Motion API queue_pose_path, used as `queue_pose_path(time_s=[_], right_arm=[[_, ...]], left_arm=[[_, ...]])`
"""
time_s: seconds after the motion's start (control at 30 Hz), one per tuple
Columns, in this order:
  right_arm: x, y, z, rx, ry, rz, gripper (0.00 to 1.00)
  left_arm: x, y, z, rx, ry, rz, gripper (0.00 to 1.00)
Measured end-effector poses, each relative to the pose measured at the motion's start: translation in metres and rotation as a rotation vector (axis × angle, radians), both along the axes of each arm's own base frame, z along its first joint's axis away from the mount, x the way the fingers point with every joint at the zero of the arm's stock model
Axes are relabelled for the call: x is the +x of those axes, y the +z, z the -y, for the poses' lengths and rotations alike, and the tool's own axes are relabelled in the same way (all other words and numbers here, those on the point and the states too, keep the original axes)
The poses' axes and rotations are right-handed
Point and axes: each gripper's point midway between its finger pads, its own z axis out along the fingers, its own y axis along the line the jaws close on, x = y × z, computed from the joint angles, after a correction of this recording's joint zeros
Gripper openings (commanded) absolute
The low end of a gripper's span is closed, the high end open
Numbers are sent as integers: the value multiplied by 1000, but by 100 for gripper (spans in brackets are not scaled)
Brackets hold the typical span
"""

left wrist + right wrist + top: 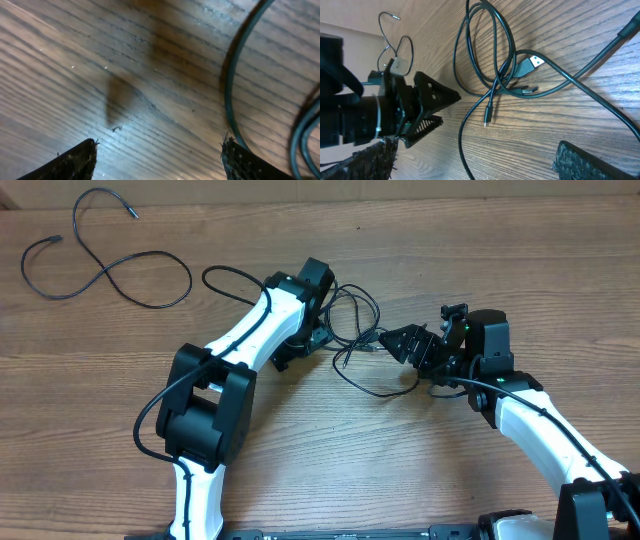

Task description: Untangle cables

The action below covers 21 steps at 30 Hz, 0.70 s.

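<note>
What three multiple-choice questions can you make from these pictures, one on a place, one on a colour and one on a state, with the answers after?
1. Where does the lone cable lie?
A. At the far left of the table, away from the tangle
B. Between the two arms
C. Under the right arm

2. What colour is the broad plug tip in the tangle?
A. Red
B. Silvery
C. Yellow

3. How do the right fingers stand?
A. Shut on a cable
B. Shut on nothing
C. Open, gripping nothing

Answers:
1 A, the overhead view shows it looped alone at the top left.
2 B, the right wrist view shows pale metal.
3 C, the two fingers sit wide apart at the bottom corners of that view.
</note>
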Motion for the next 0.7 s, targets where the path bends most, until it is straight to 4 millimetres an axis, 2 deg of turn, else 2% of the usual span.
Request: queue_pose_path(time_s=[0.2,0.37,0.53,0.63,0.7], right_arm=[[0,0,0,1,0,0,100],[0,0,0,0,1,0,100],[0,0,0,0,0,0,100],[0,0,0,0,0,1,100],[0,0,0,0,0,1,100]], left_arm=[[-7,-13,-2,1,-1,-13,72],[-4,-15,0,-13,0,11,72],[7,-13,5,-35,0,65,68],[7,-8,5,-38,-26,52,70],[16,2,6,-44,-52,69,71]])
